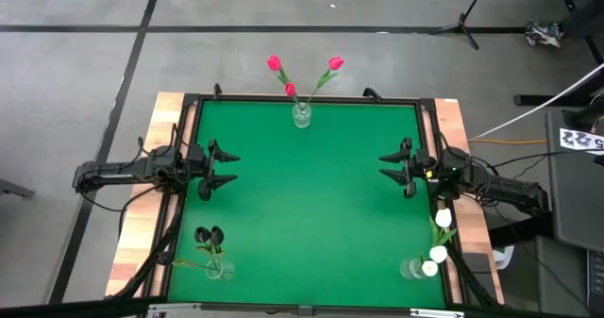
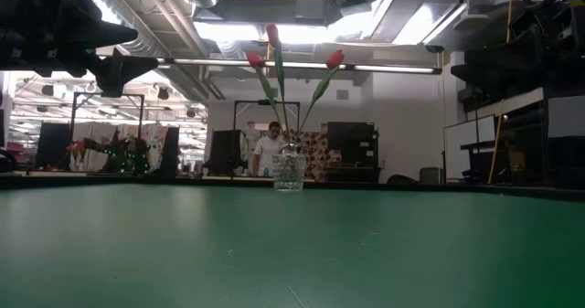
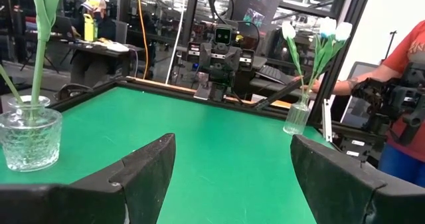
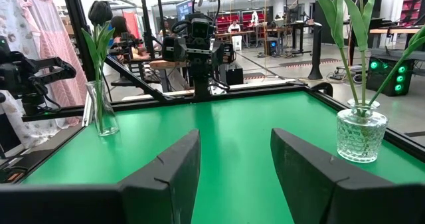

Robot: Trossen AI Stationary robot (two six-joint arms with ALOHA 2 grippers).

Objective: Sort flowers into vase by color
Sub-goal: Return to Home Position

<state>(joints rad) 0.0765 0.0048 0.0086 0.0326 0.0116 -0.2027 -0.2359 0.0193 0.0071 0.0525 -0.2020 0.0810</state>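
flowers stand in three clear vases on the green table (image 1: 311, 214). in the high view, pink ones (image 1: 304, 75) are in the top vase (image 1: 301, 117) at mid edge, near-black ones (image 1: 209, 235) in the lower left vase (image 1: 219, 270), and white ones (image 1: 440, 238) in the lower right vase (image 1: 412, 268). the left wrist view cuts the pink heads off. the low view shows only the pink bunch, with the arms as dark shapes. the black heads overlap, so their count is unclear. left gripper (image 1: 234, 167) and right gripper (image 1: 382, 166) hover at the side edges, fingers spread and empty, well apart from every vase.
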